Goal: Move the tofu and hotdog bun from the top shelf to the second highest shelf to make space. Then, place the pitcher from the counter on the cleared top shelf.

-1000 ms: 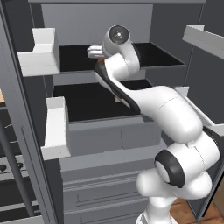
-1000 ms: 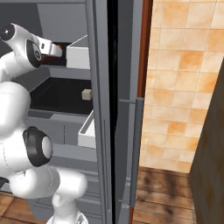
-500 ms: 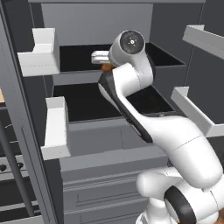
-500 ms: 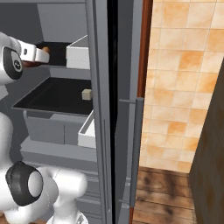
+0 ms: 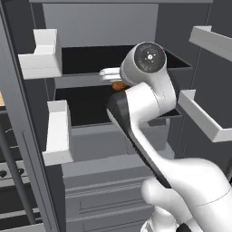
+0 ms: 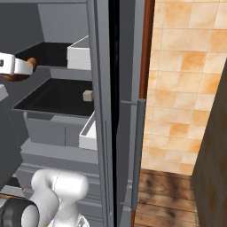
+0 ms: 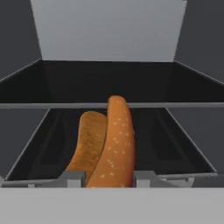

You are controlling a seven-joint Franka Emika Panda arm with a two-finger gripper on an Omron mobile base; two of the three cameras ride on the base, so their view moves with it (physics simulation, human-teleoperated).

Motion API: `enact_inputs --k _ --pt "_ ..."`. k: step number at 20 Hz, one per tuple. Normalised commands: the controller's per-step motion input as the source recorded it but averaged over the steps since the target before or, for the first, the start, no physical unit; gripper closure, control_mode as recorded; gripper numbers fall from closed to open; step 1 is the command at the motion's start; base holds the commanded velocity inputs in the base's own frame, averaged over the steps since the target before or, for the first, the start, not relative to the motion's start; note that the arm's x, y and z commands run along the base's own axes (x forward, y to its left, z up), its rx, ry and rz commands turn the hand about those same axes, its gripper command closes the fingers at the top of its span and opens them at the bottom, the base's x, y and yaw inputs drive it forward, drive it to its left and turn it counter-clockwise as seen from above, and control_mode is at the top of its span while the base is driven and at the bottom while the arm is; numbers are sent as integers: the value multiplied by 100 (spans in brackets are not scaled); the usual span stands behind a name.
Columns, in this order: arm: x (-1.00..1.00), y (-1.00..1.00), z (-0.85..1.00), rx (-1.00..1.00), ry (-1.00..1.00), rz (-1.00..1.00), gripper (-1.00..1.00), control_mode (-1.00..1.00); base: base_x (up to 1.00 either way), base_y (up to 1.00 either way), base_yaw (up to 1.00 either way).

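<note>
Here, at the open fridge, the gripper holds the hotdog bun, its jaws clamped on the near end while the orange-brown, seed-flecked length juts away from the camera at the centre of the hand view. The bun hangs in front of the shelves, level with the grey front edge of the top shelf, with the second highest shelf spread dark below it. The risk from here is a slip: only the bun's end appears to sit between the fingers, so a quick swing could lever it loose short of the lower shelf. A descent too near the front edge could also knock the bun against it. In the right base view, the tofu sits near the centre of the frame on the second highest shelf.
</note>
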Motion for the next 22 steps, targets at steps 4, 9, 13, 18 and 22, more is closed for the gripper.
enact_inputs --k 4,9,13,18,22 --pt "-95 0 -52 -15 9 0 100 -100 0 0 0" --pt "-45 0 -66 -13 12 0 100 -100 0 0 0" --pt "1 -1 -59 -5 12 0 100 -100 0 0 0" --pt "37 -18 -29 0 2 0 100 -100 0 0 0" --pt "67 -24 -20 0 0 0 100 -100 0 0 0"
